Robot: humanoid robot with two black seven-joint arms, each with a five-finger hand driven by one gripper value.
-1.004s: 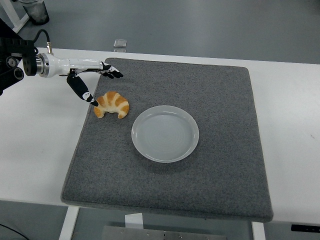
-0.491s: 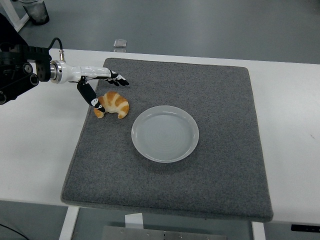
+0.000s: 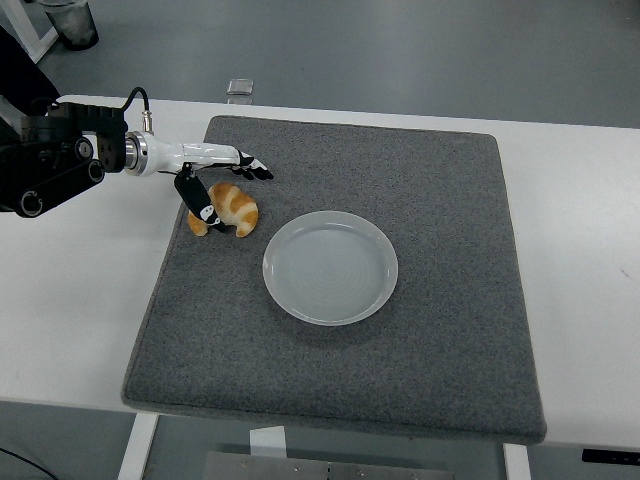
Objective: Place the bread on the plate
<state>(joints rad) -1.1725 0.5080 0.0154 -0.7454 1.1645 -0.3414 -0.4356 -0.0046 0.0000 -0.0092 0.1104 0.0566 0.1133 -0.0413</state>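
A golden croissant [image 3: 232, 210] lies on the grey mat [image 3: 440, 330], left of a round white plate [image 3: 330, 266]. My left hand [image 3: 225, 185] reaches in from the left and sits over the croissant. Its fingers stretch out past the croissant's far side and its thumb [image 3: 203, 208] hangs down against the near left side. The fingers are spread and do not close on the bread. The plate holds nothing. The right arm does not show.
The grey mat covers most of the white table [image 3: 70, 290]. A small clear object [image 3: 240, 88] lies at the table's far edge. A dark bin [image 3: 68, 22] stands on the floor at the top left.
My left hand has moved right, from beside the croissant's left end to over it. The croissant and plate have not moved.
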